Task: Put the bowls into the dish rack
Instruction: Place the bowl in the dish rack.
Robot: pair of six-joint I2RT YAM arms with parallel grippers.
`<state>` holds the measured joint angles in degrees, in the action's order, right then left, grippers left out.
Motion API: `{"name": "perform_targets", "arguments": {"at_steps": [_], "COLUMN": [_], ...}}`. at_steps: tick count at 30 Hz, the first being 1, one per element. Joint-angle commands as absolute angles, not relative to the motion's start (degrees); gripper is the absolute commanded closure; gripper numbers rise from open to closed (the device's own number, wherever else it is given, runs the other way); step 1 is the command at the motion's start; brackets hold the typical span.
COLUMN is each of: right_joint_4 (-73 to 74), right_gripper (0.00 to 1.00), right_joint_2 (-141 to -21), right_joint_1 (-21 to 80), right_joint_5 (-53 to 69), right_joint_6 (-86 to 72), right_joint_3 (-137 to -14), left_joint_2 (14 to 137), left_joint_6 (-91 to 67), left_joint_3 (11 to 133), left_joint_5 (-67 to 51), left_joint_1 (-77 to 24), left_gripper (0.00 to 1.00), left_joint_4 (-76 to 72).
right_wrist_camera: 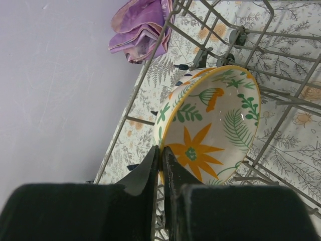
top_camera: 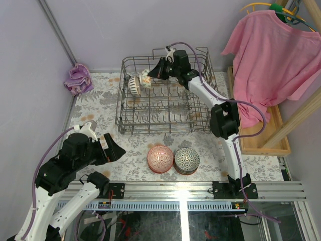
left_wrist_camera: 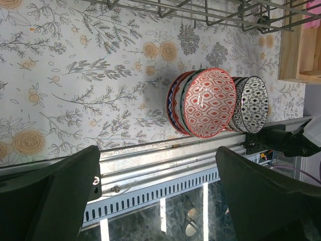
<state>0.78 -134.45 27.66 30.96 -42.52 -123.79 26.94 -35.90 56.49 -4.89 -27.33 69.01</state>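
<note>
Your right claw (right_wrist_camera: pixel 161 161) is pressed almost together on the rim of the floral bowl (right_wrist_camera: pixel 210 130) (orange flower, green fronds, yellow edge). It's pinching the bowl on edge inside the dish rack (top_camera: pixel 150 131), toward the back-left corner. Rack wires run close behind and under the bowl, and upright tines (top_camera: pixel 168 95) stand round it. A ribbed bowl (top_camera: pixel 133 84) sits on edge just beside it, nearer the rack's left wall. Outside that wall a purple cloth (top_camera: pixel 77 79) lies bunched on the desk (top_camera: pixel 100 108).

Your left claw (left_wrist_camera: pixel 156 155) is spread wide w/ nothing in it, high over the desk's near-left part, above the metal rail (top_camera: pixel 180 188). It faces two bowl stacks in front of the rack — a red-pink stack (top_camera: pixel 160 157) and a grey-patterned stack (top_camera: pixel 186 159), touching side by side.

On the right, a pink shirt (top_camera: pixel 271 55) hangs over a wooden tray (top_camera: pixel 266 145), close by the right arm's elbow.
</note>
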Motion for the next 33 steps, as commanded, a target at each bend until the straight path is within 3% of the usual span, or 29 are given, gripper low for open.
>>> {"name": "perform_targets", "arguments": {"at_steps": [1,27,33], "right_joint_4": [-4.45,-4.25,-4.08], "right_gripper": [1.0,1.0,0.86], "right_joint_2": [-132.67,-134.93,-134.65], "right_joint_1": [27.0,26.88,26.87], "right_joint_5": [32.12,30.39,30.06], "right_joint_6": [-42.94,-41.97,-41.55], "right_joint_3": [-124.11,-120.99,-119.44], "left_joint_2": [26.28,27.38,28.0], "left_joint_6": [-34.62,-34.56,-34.65], "left_joint_3": [56.82,55.56,55.85], "left_joint_5": [-4.92,-5.1,-5.55], "left_joint_1": [-27.51,-27.52,-27.5], "left_gripper": [0.0,0.0,0.0], "left_joint_4": [69.18,67.61,66.57]}}
